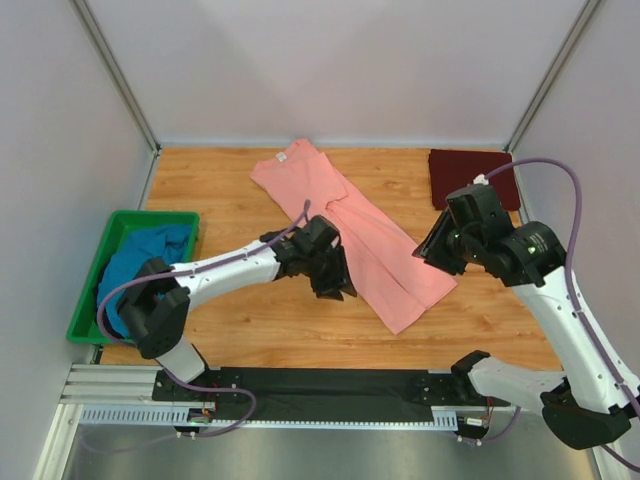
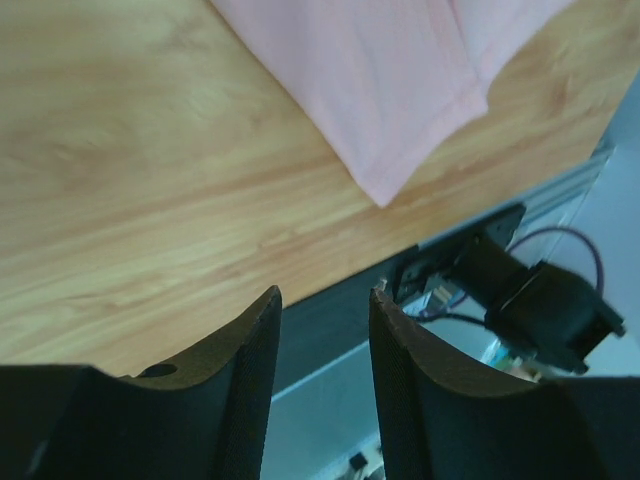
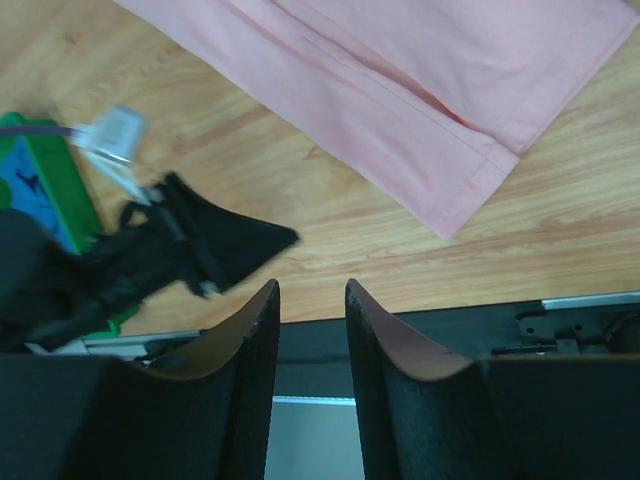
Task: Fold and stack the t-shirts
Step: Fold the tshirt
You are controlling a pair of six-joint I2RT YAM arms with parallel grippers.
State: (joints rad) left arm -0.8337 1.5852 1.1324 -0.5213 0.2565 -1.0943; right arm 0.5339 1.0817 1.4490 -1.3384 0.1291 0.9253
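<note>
A salmon-pink t-shirt [image 1: 360, 235] lies folded into a long strip, running diagonally across the middle of the wooden table; it also shows in the wrist views [image 2: 380, 80] [image 3: 400, 80]. A dark maroon t-shirt [image 1: 470, 175] lies folded at the back right. A teal-blue t-shirt [image 1: 140, 262] is bunched in the green bin. My left gripper [image 1: 338, 288] [image 2: 325, 295] hovers by the pink strip's left edge, open, nothing between its fingers. My right gripper [image 1: 432, 255] [image 3: 312, 285] hangs over the strip's right side, jaws apart and empty.
The green plastic bin [image 1: 150, 215] [image 3: 50, 180] stands at the table's left edge. White walls with metal posts close in the back and sides. A black rail [image 1: 330, 385] runs along the near edge. The left arm [image 3: 150, 250] shows in the right wrist view.
</note>
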